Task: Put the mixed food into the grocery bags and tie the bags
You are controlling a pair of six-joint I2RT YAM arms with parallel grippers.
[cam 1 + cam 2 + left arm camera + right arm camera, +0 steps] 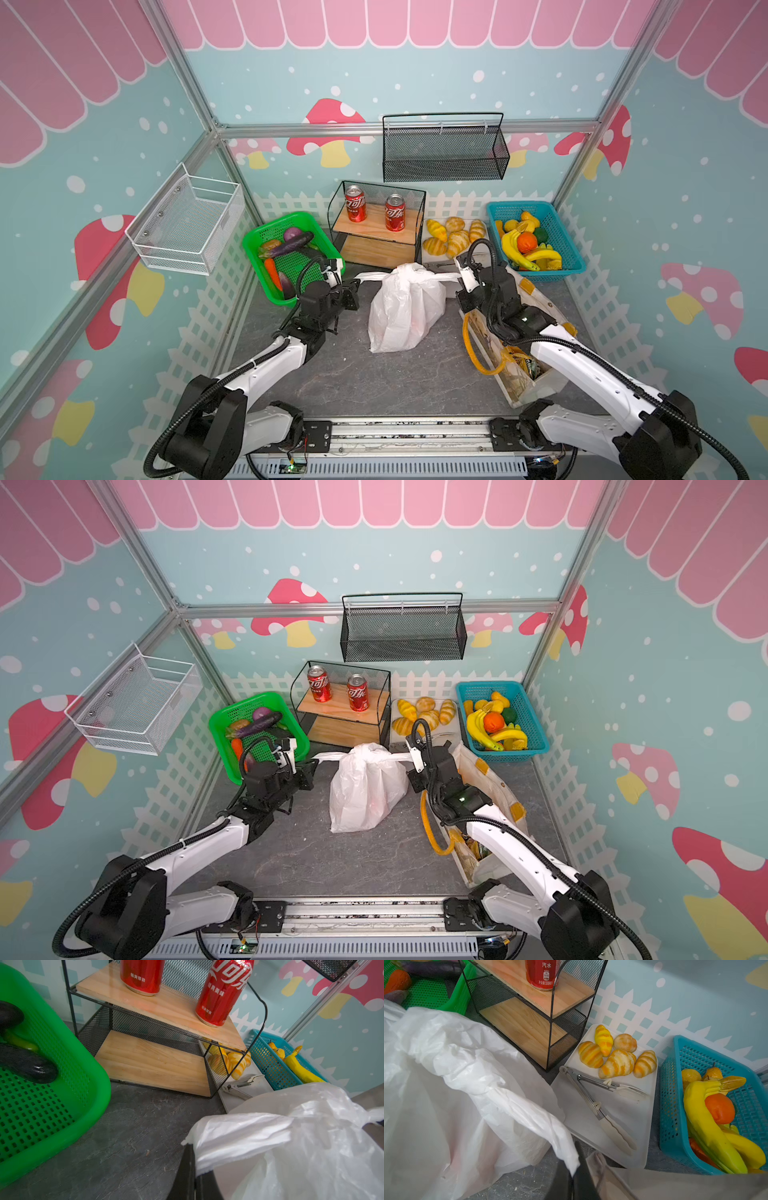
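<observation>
Top views: left gripper (pixel 355 283) is fully closed, pinching the left loop handle of the white plastic bag (pixel 405 311). Right gripper (pixel 459 277) is fully closed on the right handle. The handles are stretched sideways in opposite directions, with the bag neck bunched between them. The bag stands upright mid-table on the grey stone-look tabletop (pixel 332 374), bulging, made of thin crinkly film. Both arms reach forward from the near rail, elbows bent, wrists turned so the grippers face each other across the bag. The right forearm runs above the fabric tote (pixel 494 779), cream canvas lying along the right side. A yellow-orange handle loops off its left edge, and crinkly snack packets (pixel 519 361) show in its near mouth.

Left wrist: left gripper (pixel 194 1167), black fingers (pixel 187 1165) shut on a flattened white strip of handle. Behind it are the perforated green basket (pixel 79 1105) with a glossy dark eggplant (pixel 35 1068), and the wire-mesh shelf (pixel 153 1059) with wooden boards.

Right wrist: right gripper (pixel 574 1176) is closed on the twisted end of the handle, film taut up to the bag (pixel 446 1105). Beside it a white tray (pixel 623 1115) holds metal tongs (pixel 593 1103) and striped croissants (pixel 616 1061), with the teal basket (pixel 675 1105) just past it.
</observation>
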